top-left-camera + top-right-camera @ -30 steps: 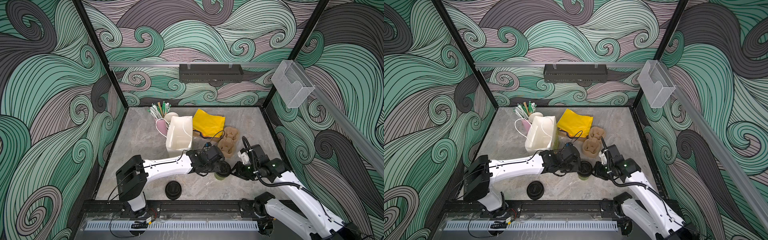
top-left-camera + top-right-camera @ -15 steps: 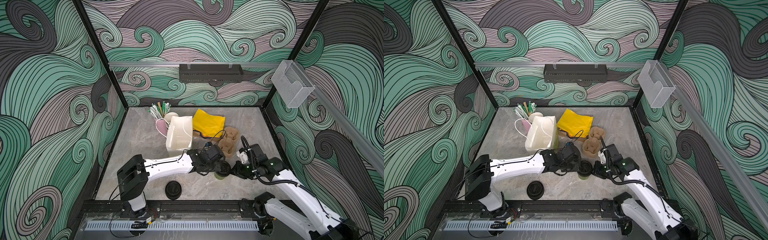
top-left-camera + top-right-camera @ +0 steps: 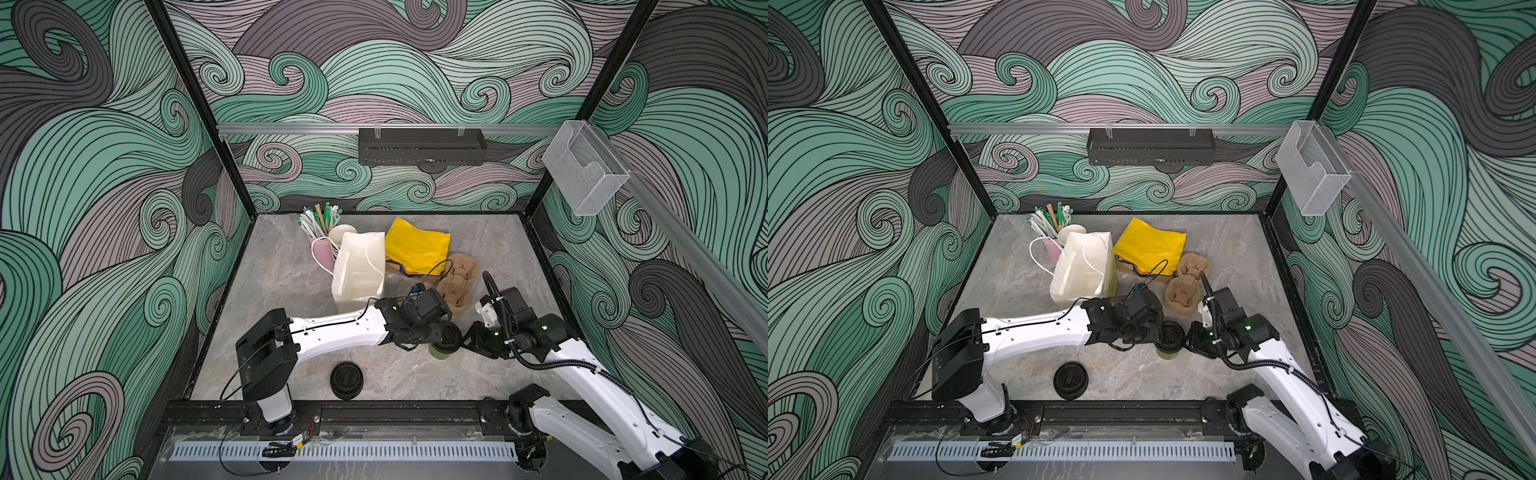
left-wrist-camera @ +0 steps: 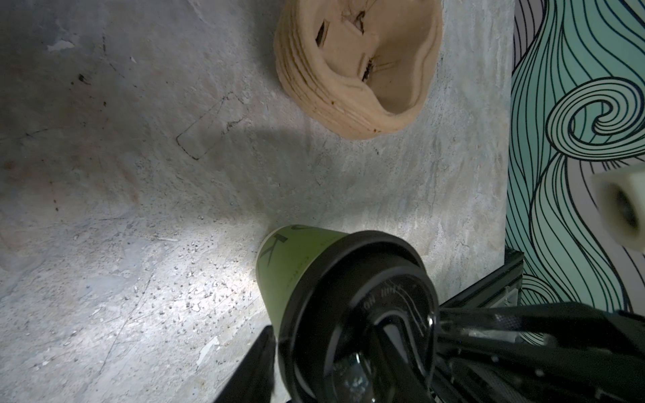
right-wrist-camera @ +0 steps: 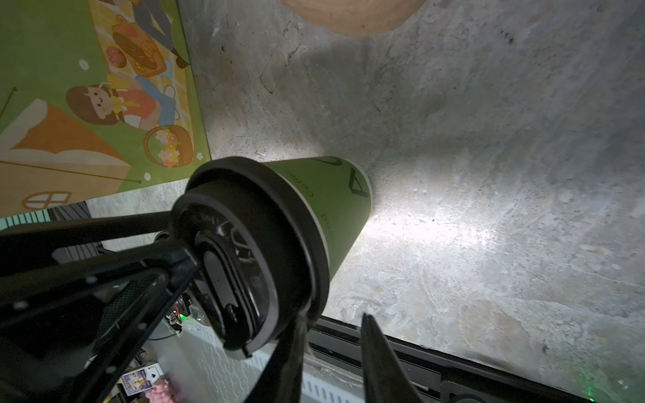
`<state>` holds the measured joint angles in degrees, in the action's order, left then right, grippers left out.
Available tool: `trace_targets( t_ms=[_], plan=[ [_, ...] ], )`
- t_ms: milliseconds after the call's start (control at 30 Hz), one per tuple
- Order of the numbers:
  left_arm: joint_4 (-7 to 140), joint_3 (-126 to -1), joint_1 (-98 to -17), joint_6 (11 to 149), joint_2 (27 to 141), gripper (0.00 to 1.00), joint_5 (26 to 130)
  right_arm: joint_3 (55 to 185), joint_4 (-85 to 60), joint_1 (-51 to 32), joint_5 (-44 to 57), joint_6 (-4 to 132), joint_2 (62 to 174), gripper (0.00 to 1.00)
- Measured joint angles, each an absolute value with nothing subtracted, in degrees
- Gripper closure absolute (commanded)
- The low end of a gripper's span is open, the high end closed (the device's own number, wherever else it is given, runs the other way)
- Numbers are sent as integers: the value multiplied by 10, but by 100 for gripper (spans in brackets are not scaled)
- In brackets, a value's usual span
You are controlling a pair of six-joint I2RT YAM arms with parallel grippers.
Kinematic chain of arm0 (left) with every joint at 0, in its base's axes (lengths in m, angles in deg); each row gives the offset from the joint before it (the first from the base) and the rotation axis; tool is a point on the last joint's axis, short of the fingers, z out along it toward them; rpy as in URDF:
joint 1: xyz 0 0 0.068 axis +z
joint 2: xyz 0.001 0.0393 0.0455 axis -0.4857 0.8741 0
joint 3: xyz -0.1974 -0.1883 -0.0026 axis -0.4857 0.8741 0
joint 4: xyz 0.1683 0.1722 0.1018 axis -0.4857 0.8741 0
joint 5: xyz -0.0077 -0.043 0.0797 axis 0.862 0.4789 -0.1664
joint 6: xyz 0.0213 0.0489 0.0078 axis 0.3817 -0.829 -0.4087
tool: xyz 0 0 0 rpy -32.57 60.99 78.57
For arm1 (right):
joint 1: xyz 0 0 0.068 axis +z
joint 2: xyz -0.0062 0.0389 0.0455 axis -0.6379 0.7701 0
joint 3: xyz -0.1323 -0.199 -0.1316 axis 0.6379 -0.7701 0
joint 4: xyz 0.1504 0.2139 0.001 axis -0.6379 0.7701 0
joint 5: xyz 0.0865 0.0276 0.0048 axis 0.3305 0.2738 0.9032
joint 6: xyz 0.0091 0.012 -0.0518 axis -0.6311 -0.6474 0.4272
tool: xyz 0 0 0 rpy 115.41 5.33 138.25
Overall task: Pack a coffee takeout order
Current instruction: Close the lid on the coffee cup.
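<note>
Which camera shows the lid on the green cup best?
The right wrist view: the lid shows large, nearly its whole rim showing on the green cup. The left wrist view shows it close too, but the frame edge cuts it off. In both top views it is only a small black disc.

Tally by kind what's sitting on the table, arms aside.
Lidded olive-green cup: 1
Loose black lid: 1
Open cream-rimmed cup: 1
Pink cup of straws: 1
White paper bag: 1
Yellow napkin pile: 1
Brown cup-carrier stack: 1
Total: 7
</note>
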<state>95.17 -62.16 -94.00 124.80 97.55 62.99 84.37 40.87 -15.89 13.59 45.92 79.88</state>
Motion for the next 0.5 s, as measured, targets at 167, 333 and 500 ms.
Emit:
trace_targets(
  t_ms=[167,333,500],
  plan=[
    [953,-623,-940,1248,976,57,630,881,419,-160,90,458,784,75],
    [953,-623,-940,1248,976,57,630,886,403,-161,69,449,804,77],
    [953,-623,-940,1248,976,57,630,882,359,-161,90,433,838,80]
  ],
)
